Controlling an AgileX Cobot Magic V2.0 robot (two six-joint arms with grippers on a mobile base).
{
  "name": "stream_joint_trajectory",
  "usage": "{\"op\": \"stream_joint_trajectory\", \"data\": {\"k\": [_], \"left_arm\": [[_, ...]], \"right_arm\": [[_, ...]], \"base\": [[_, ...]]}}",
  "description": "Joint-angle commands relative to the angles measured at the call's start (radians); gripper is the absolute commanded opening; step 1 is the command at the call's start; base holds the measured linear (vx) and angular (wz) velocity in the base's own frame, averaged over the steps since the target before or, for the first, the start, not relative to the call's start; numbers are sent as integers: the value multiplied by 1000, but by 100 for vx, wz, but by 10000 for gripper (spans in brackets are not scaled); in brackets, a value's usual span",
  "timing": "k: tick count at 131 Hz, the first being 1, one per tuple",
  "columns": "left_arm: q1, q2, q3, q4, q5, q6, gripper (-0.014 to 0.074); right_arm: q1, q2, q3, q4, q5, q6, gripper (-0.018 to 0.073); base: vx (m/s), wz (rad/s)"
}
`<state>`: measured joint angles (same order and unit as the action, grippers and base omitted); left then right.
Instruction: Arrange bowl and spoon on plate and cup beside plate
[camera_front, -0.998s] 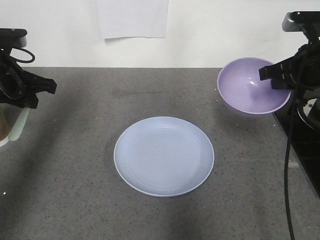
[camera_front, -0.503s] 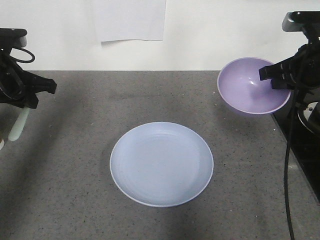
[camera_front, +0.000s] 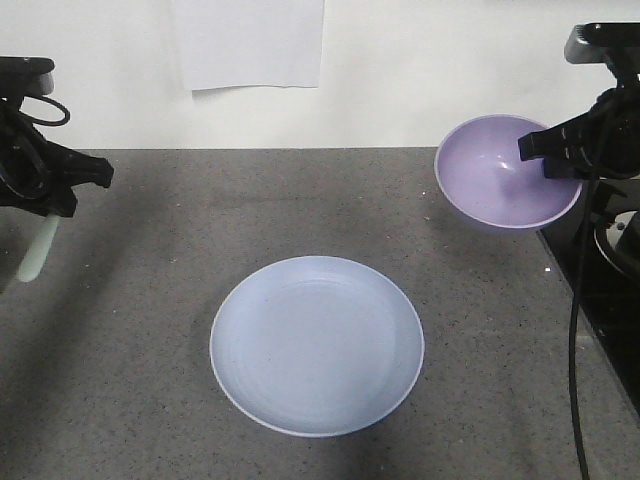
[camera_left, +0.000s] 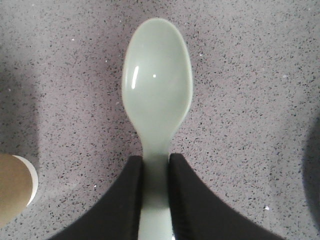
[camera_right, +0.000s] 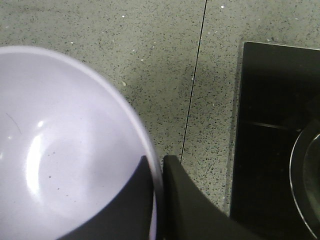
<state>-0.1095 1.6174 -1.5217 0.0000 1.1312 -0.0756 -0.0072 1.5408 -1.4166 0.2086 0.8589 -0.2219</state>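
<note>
In the front view, our left gripper (camera_front: 42, 205) is pinched shut on the spoon (camera_front: 33, 255). The spoon slants down and to the left from it, above the gray table (camera_front: 150, 300). Our right gripper (camera_front: 545, 152) is clamped on the rim of the bowl (camera_front: 495, 180). The bowl is up in the air and sticks out from the gripper toward the middle. It is tipped, so we can see inside it.

The plate (camera_front: 317, 345) lies flat on the table between the two grippers. It is lower down and well apart from both. There is open table all around the plate. Behind both grippers the table stops at a white wall, where a white sheet of paper (camera_front: 248, 45) hangs. Right under the right gripper the table ends at a black block (camera_front: 605, 300).

In the left wrist view, two black fingers (camera_left: 131, 200) squeeze the spoon's handle. The round end of the spoon points away from the gripper. The cup (camera_left: 15, 190) peeks in just beside the left finger, at the edge of the picture.

In the right wrist view, the fingers (camera_right: 177, 200) pinch the bowl's rim, one inside and one outside. A thin line (camera_right: 196, 75) runs across the table past the gripper, and the black block sits on its other side.
</note>
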Motion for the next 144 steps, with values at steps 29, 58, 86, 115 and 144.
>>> {"op": "stream_joint_trajectory", "data": {"k": [29, 58, 86, 115, 144], "left_arm": [[-7, -40, -26, 0, -31, -8, -8], [-7, -40, -26, 0, -31, -8, -8], [-7, -40, -26, 0, -31, -8, -8], [-7, -40, -26, 0, -31, -8, -8], [-7, -40, -26, 0, -31, -8, -8]], "right_arm": [[-2, -42, -27, 13, -54, -7, -3], [-2, -42, -27, 13, -54, -7, -3], [-2, -42, -27, 12, -54, -7, -3], [-2, -42, -27, 12, -54, -7, -3], [-2, -42, -27, 12, -54, -7, -3]], "base": [[0, 0], [0, 0], [0, 0], [0, 0], [0, 0]]}}
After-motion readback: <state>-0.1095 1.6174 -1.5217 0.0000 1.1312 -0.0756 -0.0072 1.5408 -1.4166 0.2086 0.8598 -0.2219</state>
